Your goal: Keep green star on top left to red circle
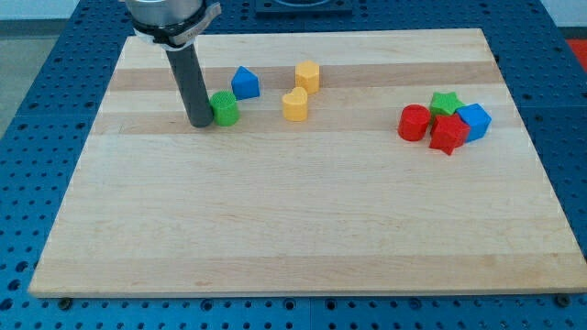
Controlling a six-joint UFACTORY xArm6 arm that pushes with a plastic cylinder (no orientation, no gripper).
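The green star [445, 103] sits at the view's right, above and to the right of the red circle [414, 122], touching a red star [448, 133] and a blue block [474, 119]. My tip [199, 122] is far off at the view's left, pressed against the left side of a green circle [224, 108].
A blue triangular block [245, 82] lies just above and right of the green circle. A yellow heart [294, 104] and a yellow hexagon [307, 76] lie near the top middle. The wooden board [293, 229] ends in blue perforated table on all sides.
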